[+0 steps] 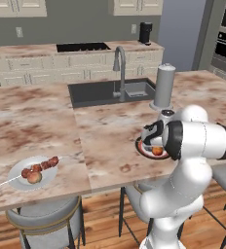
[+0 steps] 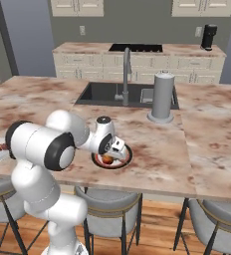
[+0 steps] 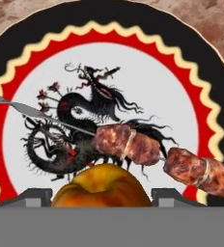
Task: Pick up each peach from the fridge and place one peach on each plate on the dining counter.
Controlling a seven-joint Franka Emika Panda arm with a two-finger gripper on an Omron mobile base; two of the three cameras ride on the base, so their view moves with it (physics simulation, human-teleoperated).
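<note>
On the dining counter (image 1: 42,109), a wide marble island with a sink, I see two plates. The dark plate (image 3: 46,29) with a red-and-white rim sits under my gripper (image 3: 102,197), with a meat skewer (image 3: 152,152) on it. A peach (image 3: 102,185) sits between the fingertips; whether they pinch it I cannot tell. It looks light, soft, easily bruised, best held across its middle.

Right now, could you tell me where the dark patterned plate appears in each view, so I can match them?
Left base view: dark plate right of centre, mostly behind the gripper.
Right base view: left of centre, under the gripper.
Hand view: its patterned rim arcs around the frame.
Shared landmark: the peach on it.
</note>
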